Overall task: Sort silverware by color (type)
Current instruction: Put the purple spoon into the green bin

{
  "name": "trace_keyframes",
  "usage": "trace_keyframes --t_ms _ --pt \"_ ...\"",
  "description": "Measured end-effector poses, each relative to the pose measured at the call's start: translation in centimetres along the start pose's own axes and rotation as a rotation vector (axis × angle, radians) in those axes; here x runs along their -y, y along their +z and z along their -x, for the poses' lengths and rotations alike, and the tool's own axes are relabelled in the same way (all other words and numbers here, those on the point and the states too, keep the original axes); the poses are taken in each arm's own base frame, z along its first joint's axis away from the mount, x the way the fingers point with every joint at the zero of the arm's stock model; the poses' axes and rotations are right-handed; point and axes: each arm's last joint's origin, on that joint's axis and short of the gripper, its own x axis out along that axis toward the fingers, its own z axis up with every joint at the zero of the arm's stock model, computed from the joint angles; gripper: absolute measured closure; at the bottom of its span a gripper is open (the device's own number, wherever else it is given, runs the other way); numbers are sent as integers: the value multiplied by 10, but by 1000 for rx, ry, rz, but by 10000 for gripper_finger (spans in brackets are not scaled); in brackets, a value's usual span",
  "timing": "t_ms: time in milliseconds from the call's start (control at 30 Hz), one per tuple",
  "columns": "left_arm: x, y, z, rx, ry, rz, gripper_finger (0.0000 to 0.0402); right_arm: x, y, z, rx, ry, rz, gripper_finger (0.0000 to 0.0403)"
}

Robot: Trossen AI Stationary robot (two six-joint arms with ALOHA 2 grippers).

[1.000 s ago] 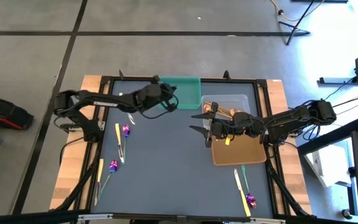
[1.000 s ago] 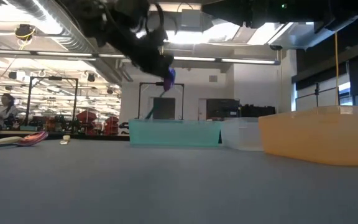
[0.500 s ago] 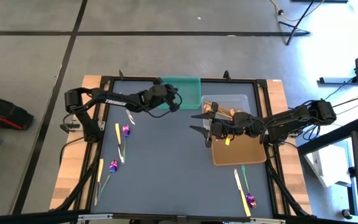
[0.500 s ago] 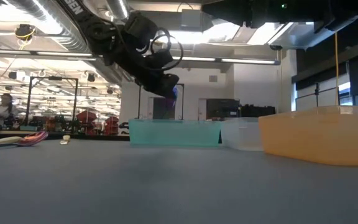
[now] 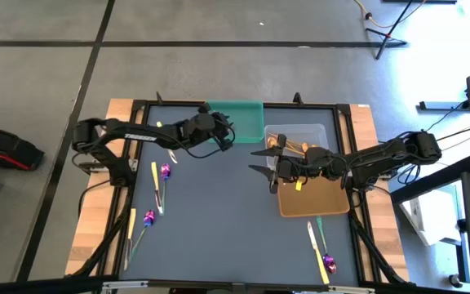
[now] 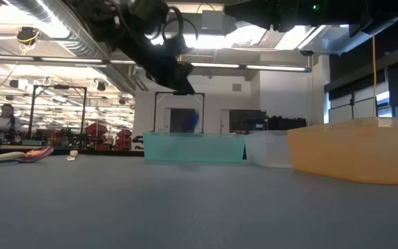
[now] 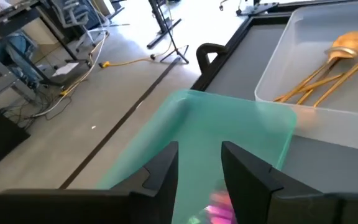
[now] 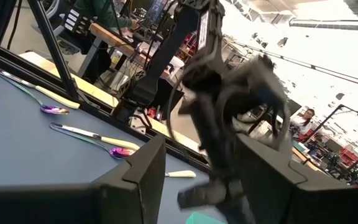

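My left gripper (image 5: 225, 137) (image 7: 199, 149) is open above the near left part of the green tray (image 5: 247, 110) (image 6: 213, 149). A purple-headed spoon (image 6: 189, 120) (image 7: 219, 202) shows blurred in the air below its fingers, just over the tray, touching neither finger. My right gripper (image 5: 261, 161) (image 8: 201, 180) hangs open and empty left of the clear tray (image 5: 321, 131), which holds gold spoons (image 7: 328, 62). More silverware lies flat on the mat: knives and purple spoons at the left (image 5: 155, 175) (image 5: 148, 218) and near right (image 5: 323, 257).
The orange tray (image 5: 317, 204) sits near the clear one and looks empty. The three trays line the mat's far and right part; the middle of the grey mat (image 5: 219, 220) is bare. People and benches show in the room beyond.
My left gripper carried the purple spoon a little toward the green tray, drew back slightly and let it go. The spoon, hanging from the fingers a second ago, now drops free toward the tray. My right arm has kept still.
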Motion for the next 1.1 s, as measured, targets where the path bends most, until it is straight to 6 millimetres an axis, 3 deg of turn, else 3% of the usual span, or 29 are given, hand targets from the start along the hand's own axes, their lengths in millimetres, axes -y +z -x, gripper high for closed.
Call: trace_keyframes --t_ms 300,600,833,1100 --pt "-2 12 44 -47 -48 13 284 0 0 0 1 0 0 221" --pt "24 11 103 -140 -246 90 287 -1 -1 0 -13 11 -97 221" --pt "55 -12 149 -366 -373 163 287 -3 0 0 19 79 -240 221" --pt "64 -48 194 -665 -247 258 287 -5 1 0 43 134 -322 221"
